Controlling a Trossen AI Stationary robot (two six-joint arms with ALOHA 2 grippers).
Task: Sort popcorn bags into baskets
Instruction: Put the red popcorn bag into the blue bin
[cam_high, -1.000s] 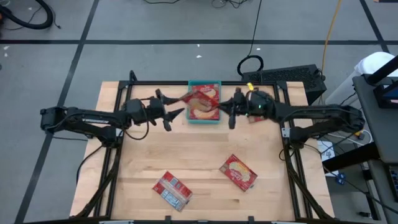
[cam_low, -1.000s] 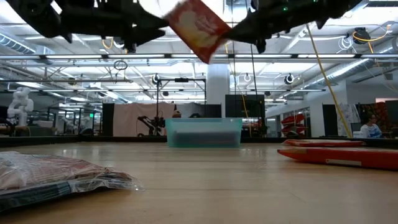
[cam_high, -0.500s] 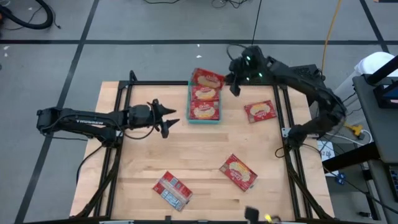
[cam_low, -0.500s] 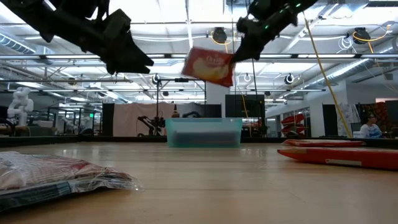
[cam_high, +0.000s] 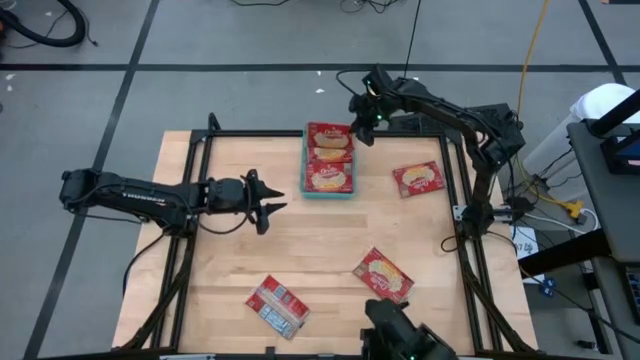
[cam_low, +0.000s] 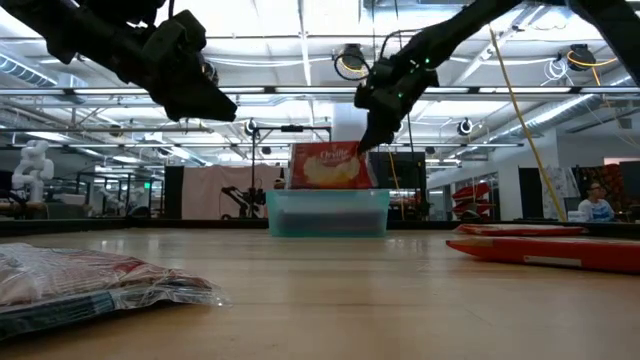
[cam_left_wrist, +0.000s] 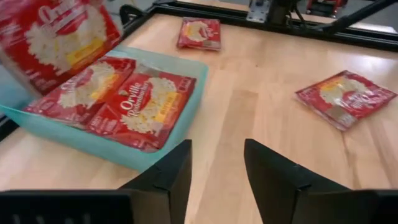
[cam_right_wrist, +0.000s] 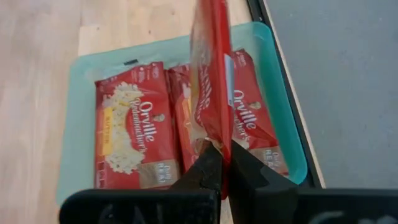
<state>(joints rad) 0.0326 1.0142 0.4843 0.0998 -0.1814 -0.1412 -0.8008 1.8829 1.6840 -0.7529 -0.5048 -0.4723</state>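
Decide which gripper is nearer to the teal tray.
Right. The right gripper hangs at the teal tray's far corner, holding a popcorn bag; the left gripper hovers beside its near end.

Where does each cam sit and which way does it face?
High: overhead, straight down on the table; both arms, left claw, right claw.
Low: tabletop height, level toward the teal tray; arms enter from above.
Left wrist: past its open fingers to the tray and loose popcorn bags.
Right wrist: down its claw, shut on a held bag above the tray.
Shared: all four show the tray and held bag.
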